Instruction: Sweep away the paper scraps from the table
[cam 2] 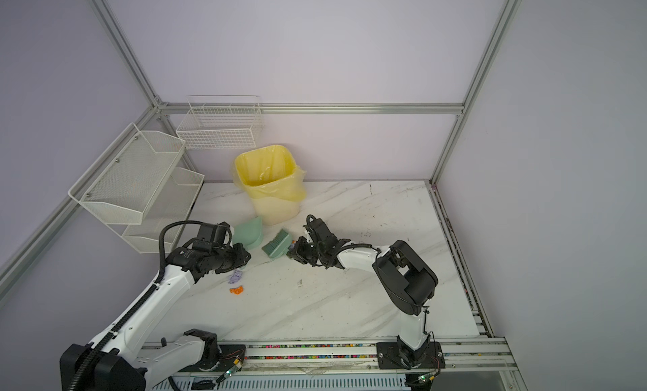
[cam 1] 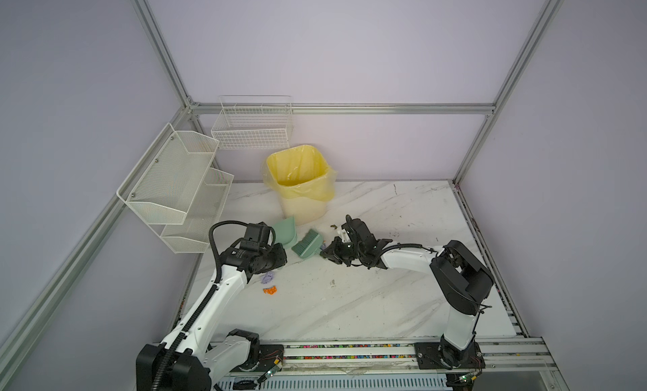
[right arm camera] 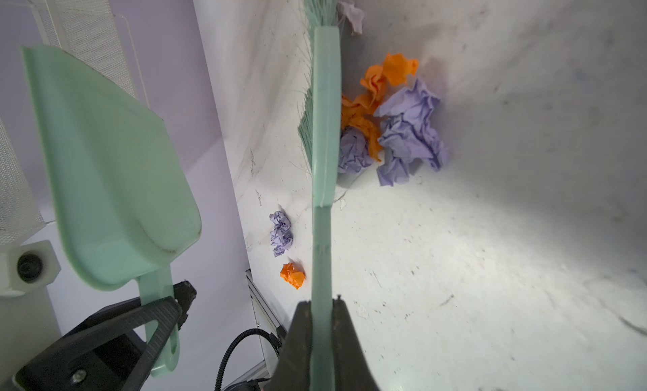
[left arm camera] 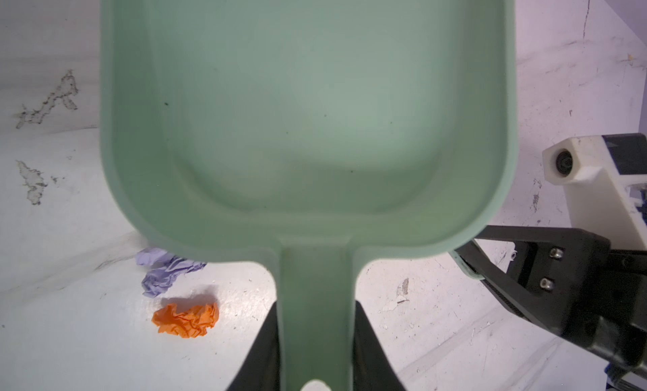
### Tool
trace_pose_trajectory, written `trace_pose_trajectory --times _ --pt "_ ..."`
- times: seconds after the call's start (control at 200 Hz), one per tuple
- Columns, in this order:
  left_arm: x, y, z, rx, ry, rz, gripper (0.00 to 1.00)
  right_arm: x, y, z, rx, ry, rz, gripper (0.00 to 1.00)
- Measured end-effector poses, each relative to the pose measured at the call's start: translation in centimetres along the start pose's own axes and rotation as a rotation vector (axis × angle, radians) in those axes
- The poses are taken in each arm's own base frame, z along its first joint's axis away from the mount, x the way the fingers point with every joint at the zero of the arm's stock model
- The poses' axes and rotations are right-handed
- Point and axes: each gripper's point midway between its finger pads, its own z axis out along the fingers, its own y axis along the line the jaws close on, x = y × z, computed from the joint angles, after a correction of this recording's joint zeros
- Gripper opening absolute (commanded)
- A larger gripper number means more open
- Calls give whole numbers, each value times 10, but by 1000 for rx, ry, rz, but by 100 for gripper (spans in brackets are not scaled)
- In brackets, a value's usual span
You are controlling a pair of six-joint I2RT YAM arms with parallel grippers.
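In a top view your table (cam 1: 385, 301) lies open right and front; two scraps (cam 1: 270, 289) sit near the left arm (cam 1: 224, 287). Left wrist: left gripper (left arm camera: 315, 336) clamps the dustpan (left arm camera: 308, 109). Right wrist: right gripper (right arm camera: 322, 319) clamps the brush (right arm camera: 325, 126); more scraps seemingly touch it.

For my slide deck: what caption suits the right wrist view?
Sweeping setup: right gripper shut on brush beside clustered paper scraps; left gripper holding dustpan.
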Motion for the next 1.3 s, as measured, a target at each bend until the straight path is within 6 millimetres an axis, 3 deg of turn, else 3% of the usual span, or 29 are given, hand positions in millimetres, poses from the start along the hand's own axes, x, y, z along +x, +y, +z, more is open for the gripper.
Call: trace_pose_trajectory --times 0.19,0.485,0.785,0.985,1.3 --pt "10 -13 5 11 25 53 17 -5 -28 -39 23 -33 27 0" --pt "33 -36 27 16 102 147 17 -14 -62 -129 28 -169 106 0" --pt "62 -48 54 -12 211 226 17 -11 -35 -155 -52 -175 73 0" --pt "57 -64 49 16 189 253 17 -29 -19 -172 -71 -200 40 0" --pt "59 -63 44 8 187 273 17 -63 -4 -207 -9 -265 -55 0"
